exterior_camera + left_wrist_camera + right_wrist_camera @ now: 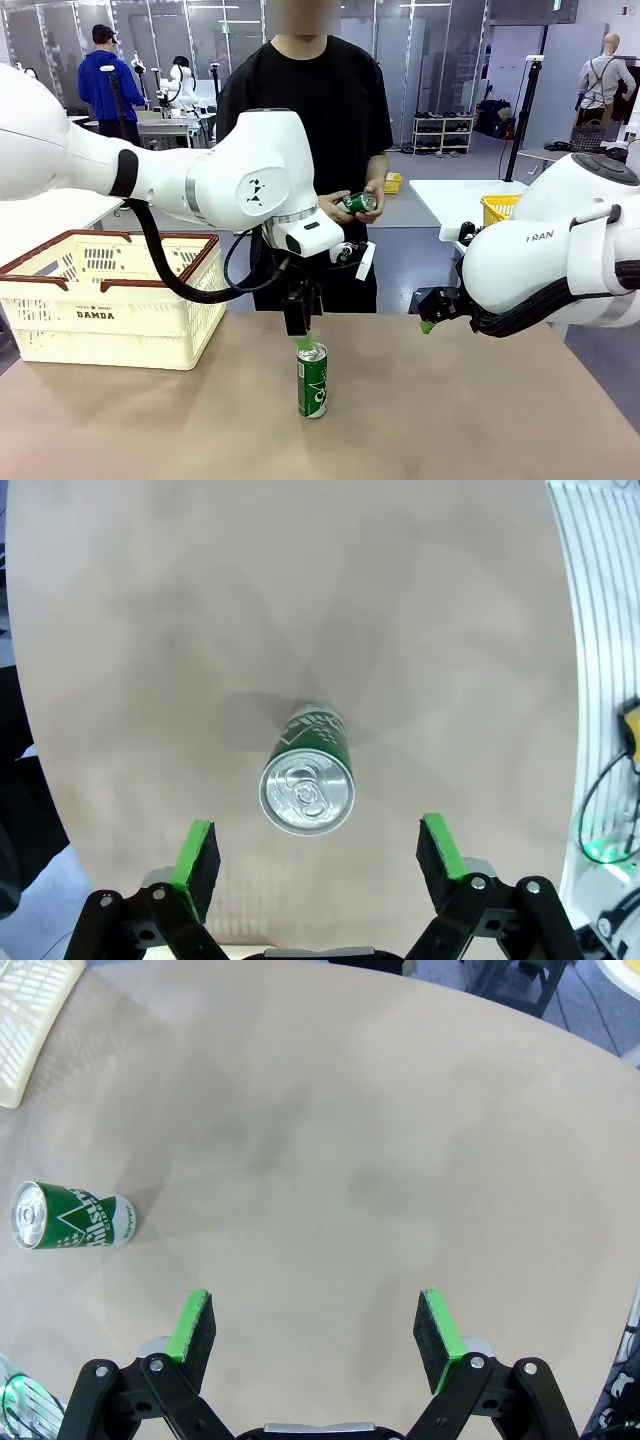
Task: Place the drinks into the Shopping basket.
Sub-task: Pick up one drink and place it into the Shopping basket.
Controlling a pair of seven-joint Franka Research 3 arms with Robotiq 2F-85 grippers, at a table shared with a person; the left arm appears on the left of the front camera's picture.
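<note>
Right now the green can (312, 380) is standing upright mid-table, well apart from the Shopping basket (95, 313), which is sitting at the left end of the table (480, 420). The left gripper (315, 855) is hovering directly above the can, jaws spread wide and gripping nothing. In its wrist view the lid is lying slightly ahead of the pads. It should probably be centring first, then descending straight so both pads meet the sides together without tipping the can. The right gripper (318, 1335) is hanging wide open and empty. Across the table, the person's hands (338, 208) are holding a second green can (358, 203).
</note>
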